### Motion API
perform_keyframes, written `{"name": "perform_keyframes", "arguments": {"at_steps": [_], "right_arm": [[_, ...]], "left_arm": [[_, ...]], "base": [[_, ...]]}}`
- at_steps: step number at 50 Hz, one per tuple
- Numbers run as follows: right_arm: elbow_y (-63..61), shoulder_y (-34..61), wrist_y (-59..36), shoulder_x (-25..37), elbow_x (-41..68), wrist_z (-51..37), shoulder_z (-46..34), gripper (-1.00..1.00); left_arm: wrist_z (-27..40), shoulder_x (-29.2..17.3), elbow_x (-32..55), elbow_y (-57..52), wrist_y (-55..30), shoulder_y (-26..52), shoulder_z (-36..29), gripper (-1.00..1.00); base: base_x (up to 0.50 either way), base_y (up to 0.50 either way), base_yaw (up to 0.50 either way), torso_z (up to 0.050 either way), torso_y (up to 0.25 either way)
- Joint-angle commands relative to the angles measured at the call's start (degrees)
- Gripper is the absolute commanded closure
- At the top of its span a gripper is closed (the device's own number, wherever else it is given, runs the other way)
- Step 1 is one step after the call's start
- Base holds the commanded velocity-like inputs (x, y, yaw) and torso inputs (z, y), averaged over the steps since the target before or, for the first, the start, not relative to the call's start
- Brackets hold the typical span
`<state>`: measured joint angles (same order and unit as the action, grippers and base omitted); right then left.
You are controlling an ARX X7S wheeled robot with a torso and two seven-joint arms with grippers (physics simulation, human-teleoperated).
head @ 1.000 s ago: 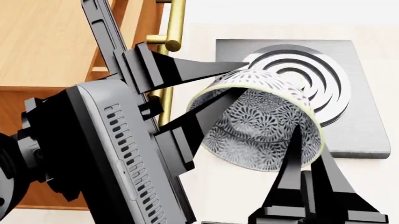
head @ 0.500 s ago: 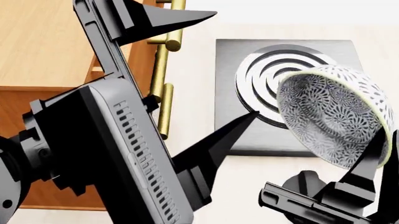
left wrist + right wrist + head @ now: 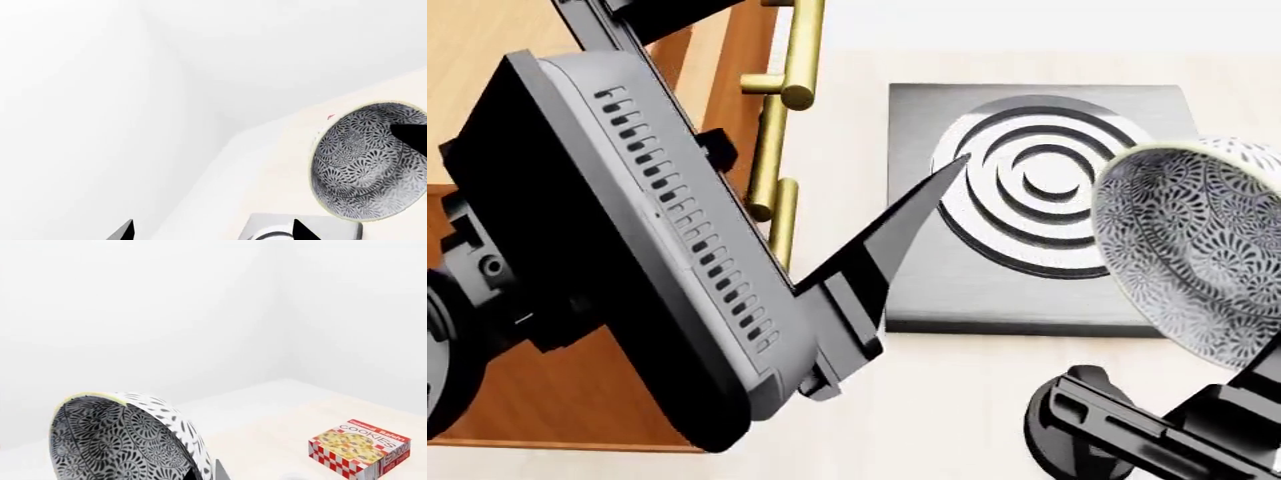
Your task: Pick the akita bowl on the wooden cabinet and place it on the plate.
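Observation:
The akita bowl [image 3: 1194, 250], white outside with a black-and-white flower pattern, hangs tilted on its side at the right, above the counter beside the stove plate. My right gripper [image 3: 208, 474] is shut on its rim [image 3: 133, 399], one finger inside and one outside. The right wrist [image 3: 1108, 425] shows low in the head view. My left gripper [image 3: 213, 235] is open and holds nothing; one of its fingers [image 3: 894, 235] points toward the stove, clear of the bowl [image 3: 370, 160]. The wooden cabinet [image 3: 507, 60] stands at the left behind my left arm. The plate is out of view.
A square steel stove plate [image 3: 1174, 290] with concentric rings lies on the pale counter [image 3: 961, 400]. Brass bar handles [image 3: 787, 90] line the cabinet front. A red-and-white cookie box [image 3: 360, 447] sits on the counter past the bowl. My bulky left arm [image 3: 627, 250] fills the head view's left.
The left gripper has let go of the bowl and drawn back up toward the cabinet. The right gripper has carried the bowl to the right, past the stove rings.

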<state>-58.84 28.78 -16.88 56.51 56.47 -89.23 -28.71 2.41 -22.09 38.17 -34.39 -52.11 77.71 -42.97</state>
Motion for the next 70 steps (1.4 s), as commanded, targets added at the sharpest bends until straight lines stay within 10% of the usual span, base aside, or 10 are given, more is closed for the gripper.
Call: {"name": "perform_keyframes", "arguments": {"at_steps": [1, 46, 70], "right_arm": [[-1.1, -2.0, 1.1, 0.9, 0.7, -0.4, 4.1, 1.0], [1.2, -35.3, 28.2, 3.1, 2.1, 2.7, 32.0, 1.0], [4.6, -43.0, 49.0, -5.2, 22.5, 34.0, 33.0, 1.0]], "left_arm": [[1.8, 1.7, 5.4, 3.3, -5.5, 1.5, 4.0, -1.0], [3.5, 1.0, 3.9, 2.1, -1.0, -0.4, 4.9, -1.0], [3.7, 0.8, 4.1, 2.4, -0.4, -0.7, 4.7, -1.0]], "base": [[0.0, 0.0, 0.0, 0.0, 0.0], [0.0, 0.0, 0.0, 0.0, 0.0], [0.0, 0.0, 0.0, 0.0, 0.0]]}}
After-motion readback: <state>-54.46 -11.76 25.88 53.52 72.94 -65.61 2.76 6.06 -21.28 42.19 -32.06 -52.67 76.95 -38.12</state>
